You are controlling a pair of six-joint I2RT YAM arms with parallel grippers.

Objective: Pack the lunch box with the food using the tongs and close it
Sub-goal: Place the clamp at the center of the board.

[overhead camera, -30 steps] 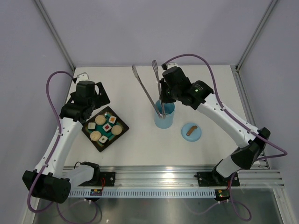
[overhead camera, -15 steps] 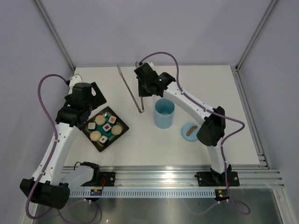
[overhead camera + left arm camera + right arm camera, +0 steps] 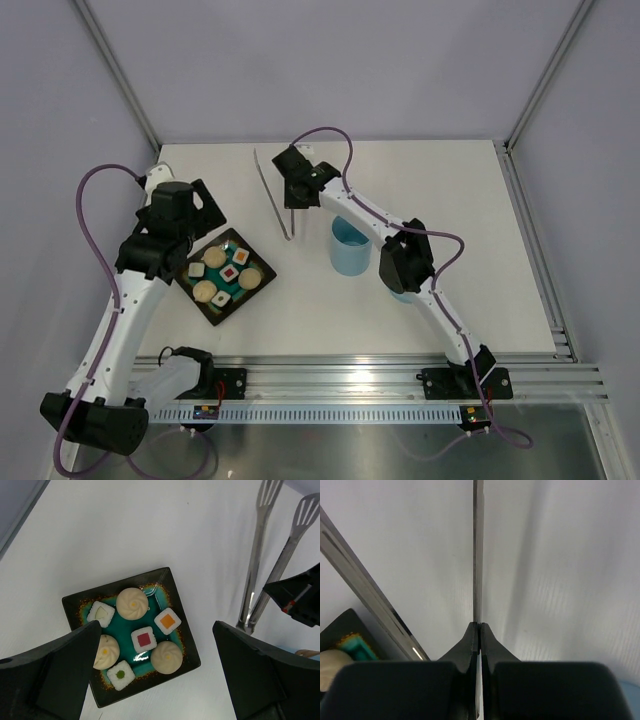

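Tongs [image 3: 270,190] swung off the lunch box [image 3: 350,252] toward the tray [image 3: 120,586]; right gripper [image 3: 477,626] clenches one arm, left gripper [image 3: 156,630] gapes. We'd keep tips level.

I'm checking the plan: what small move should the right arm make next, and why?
Probably open and let go of the tongs here: the right gripper pinches only one tong arm, so it cannot squeeze them, and the food sits on the tray.
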